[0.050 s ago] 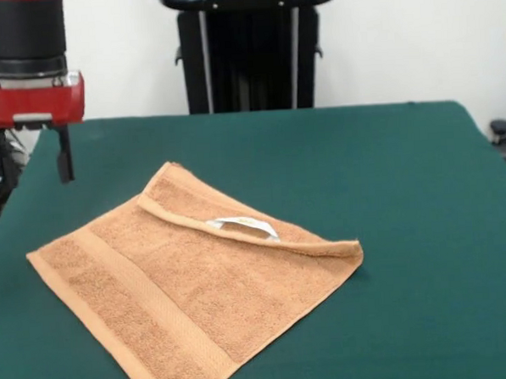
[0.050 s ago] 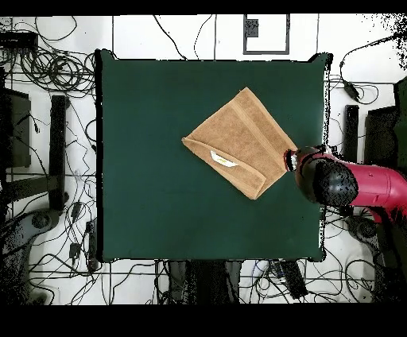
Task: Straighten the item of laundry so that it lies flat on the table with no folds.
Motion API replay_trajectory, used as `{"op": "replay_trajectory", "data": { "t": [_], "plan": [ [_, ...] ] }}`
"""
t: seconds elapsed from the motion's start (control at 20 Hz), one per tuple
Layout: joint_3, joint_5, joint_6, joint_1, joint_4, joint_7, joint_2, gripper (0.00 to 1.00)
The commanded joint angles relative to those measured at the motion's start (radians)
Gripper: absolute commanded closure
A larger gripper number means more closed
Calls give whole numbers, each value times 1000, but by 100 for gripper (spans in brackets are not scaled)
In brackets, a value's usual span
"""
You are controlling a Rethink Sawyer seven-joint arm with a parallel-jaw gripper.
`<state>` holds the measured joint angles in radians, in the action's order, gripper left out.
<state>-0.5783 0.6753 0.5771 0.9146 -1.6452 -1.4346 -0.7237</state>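
The orange-tan towel [image 1: 195, 290] [image 2: 241, 143] lay on the green surface [image 1: 406, 198] [image 2: 151, 175], turned cornerwise like a diamond, with its far edge folded back over itself in a narrow strip. A small white tag [image 1: 242, 226] [image 2: 223, 159] showed at that fold, and a woven band ran along the near side. The claw [image 1: 64, 157] hung at the surface's edge, just off one corner of the towel and holding nothing; only one dark finger showed, so how far it was open could not be told.
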Motion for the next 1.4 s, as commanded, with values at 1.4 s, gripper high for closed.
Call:
{"op": "replay_trajectory", "data": {
  "t": [1.4],
  "plan": [
    [14,55,-146,-264,-85,-210,57,0]
  ]
}}
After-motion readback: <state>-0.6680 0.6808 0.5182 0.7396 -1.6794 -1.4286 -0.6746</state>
